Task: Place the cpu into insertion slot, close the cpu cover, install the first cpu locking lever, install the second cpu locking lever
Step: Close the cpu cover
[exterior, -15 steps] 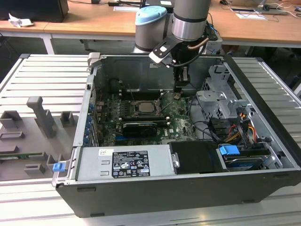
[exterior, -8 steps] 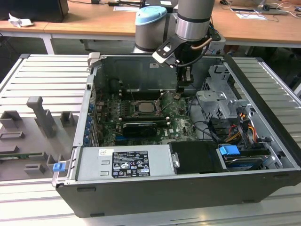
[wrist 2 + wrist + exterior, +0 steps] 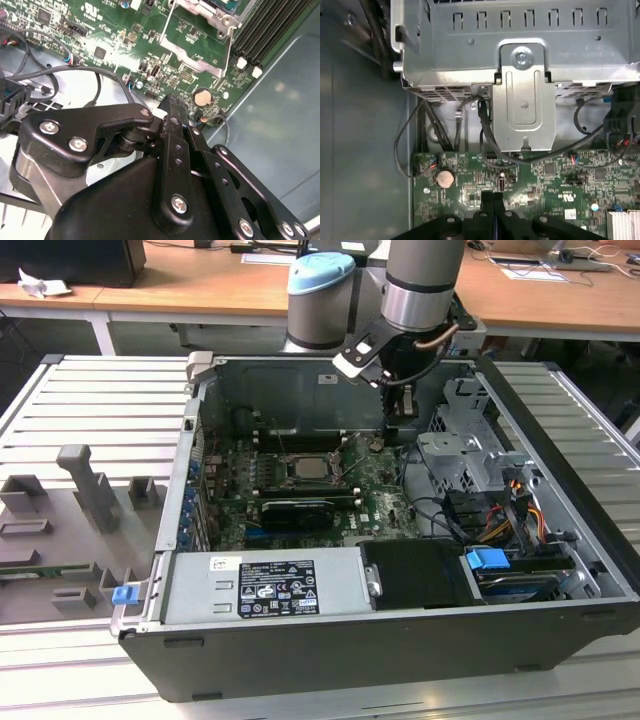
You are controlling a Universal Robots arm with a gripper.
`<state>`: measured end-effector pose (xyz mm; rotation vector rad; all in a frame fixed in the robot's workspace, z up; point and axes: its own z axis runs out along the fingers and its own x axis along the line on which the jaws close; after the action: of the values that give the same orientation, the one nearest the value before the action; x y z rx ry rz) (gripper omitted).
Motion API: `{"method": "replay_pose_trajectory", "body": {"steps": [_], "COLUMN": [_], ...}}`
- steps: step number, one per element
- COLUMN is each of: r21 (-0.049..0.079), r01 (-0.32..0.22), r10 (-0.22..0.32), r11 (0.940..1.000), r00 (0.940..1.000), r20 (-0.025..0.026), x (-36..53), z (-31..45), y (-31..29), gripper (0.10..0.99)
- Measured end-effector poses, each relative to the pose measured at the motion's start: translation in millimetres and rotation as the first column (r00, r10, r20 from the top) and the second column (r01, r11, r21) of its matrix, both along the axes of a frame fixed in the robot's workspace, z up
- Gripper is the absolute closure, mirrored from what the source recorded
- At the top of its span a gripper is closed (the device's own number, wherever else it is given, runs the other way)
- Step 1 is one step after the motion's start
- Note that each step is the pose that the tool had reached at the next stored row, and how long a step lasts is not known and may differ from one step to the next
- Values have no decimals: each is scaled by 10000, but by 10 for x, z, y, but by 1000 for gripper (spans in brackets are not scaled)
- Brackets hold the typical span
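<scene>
In the exterior view the socket (image 3: 303,468) sits mid-motherboard inside the open computer case. The cpu (image 3: 303,469) lies flat in it, and the silvery cpu cover (image 3: 284,472) frames it. Thin wire locking levers (image 3: 350,476) angle up beside the socket. The second wrist view shows a corner of the cpu (image 3: 231,5), the cover's metal edge (image 3: 200,47) and a lever (image 3: 230,45). My gripper (image 3: 402,438) hangs over the board on the exterior view's right of the socket, above a coin battery (image 3: 202,96). Its fingers (image 3: 487,200) are shut, with nothing between them.
A grey metal drive cage (image 3: 520,75) with loose black cables (image 3: 435,130) stands just beyond the gripper. Memory slots (image 3: 265,25) run beside the socket. A long black card (image 3: 297,512) lies in front of the socket, and the power supply (image 3: 270,585) fills the case's near side.
</scene>
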<state>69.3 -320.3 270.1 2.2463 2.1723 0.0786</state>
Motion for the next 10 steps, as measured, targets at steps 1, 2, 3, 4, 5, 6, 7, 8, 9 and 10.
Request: {"method": "replay_pose_trajectory", "body": {"steps": [1,2,3,4,5,6,7,8,9,10], "r21": [8,15,21,25,28,34,40,58,58,57], "r01": [-13,-21,-27,-32,-42,-56,-90,-201,-457,-600], "r10": [13,21,27,32,42,56,90,201,458,601], "r11": [10000,10000,10000,10000,10000,10000,10000,9998,9989,9982], "r00": [10000,10000,10000,10000,10000,10000,10000,9998,9990,9982], "r20": [-9,-13,-16,-17,-17,-17,-17,-16,-16,-16], "x": [0,1,-1,-5,-17,-34,-45,-56,-59,-61], "z": [-19,-32,-54,-66,-80,-90,-98,-111,-120,-125], "y": [-4,-10,-20,-30,-44,-56,-66,-73,-74,-75], "gripper": [980,980,980,980,980,980,980,980,980,980]}}
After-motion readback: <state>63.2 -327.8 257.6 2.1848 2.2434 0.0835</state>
